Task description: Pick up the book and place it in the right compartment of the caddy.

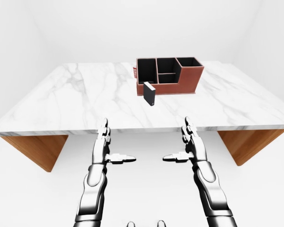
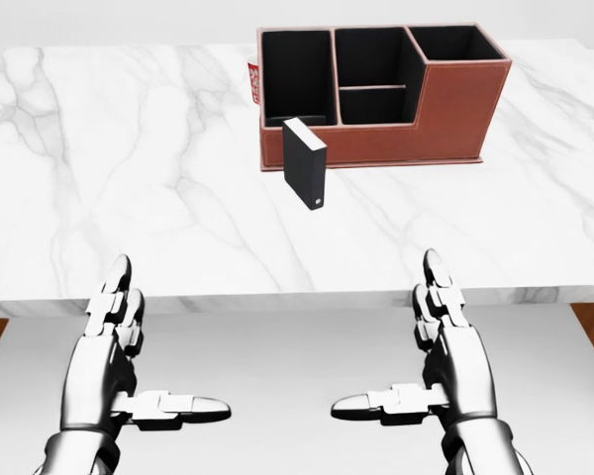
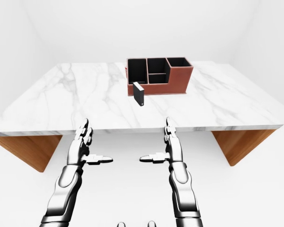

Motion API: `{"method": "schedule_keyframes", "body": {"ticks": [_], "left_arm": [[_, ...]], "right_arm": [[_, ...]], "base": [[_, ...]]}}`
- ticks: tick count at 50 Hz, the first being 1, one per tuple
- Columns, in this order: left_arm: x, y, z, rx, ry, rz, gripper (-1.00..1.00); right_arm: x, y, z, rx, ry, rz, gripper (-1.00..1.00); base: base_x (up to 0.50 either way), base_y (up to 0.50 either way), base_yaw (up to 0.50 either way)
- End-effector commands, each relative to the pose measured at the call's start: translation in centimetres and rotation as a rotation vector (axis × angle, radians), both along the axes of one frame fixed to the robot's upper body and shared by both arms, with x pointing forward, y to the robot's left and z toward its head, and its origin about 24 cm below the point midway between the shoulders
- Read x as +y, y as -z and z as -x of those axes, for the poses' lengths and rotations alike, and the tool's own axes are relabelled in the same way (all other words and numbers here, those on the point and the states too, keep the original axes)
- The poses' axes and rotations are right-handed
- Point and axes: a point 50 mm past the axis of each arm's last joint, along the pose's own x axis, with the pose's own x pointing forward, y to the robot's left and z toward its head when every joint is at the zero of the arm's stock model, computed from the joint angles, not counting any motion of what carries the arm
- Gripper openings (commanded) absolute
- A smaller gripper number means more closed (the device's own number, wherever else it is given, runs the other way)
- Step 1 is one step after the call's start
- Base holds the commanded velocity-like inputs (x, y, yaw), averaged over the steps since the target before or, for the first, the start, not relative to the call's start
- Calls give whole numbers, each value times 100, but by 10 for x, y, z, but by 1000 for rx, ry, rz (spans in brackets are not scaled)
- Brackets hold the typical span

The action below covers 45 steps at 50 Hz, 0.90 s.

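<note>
head view has us at the start: left hand (image 2: pixel 119 371) and right hand (image 2: pixel 445 366) both splayed and empty. the book (image 2: pixel 305 164) stands on the table (image 2: pixel 129 198) well beyond our right hand, up and left of it, just beside the caddy (image 2: pixel 455 109); pickup and placing in its right compartment all remain.

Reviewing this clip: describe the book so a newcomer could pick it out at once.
On the white marble table sits a reddish-brown caddy with black compartments. Just below its left end in the head view stands the book, upright and alone. It is the only plain black slab, unlike the red-and-white patterned object peeking out left of the caddy.
</note>
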Motion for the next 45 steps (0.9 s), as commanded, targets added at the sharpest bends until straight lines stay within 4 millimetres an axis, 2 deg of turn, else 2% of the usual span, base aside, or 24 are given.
{"method": "schedule_keyframes", "body": {"ticks": [1,14,30,45], "left_arm": [[-3,2,0,6,9,-2,100],[-3,3,-1,11,10,-5,100],[-3,3,0,12,8,-3,100],[-3,2,0,8,6,-1,100]], "right_arm": [[2,1,1,6,-18,-2,100],[3,3,2,2,-24,3,100],[8,1,4,-15,-45,34,100],[10,2,6,-18,-49,41,100]], "base": [[0,-50,0],[0,-44,0],[0,0,0],[35,0,0]]}}
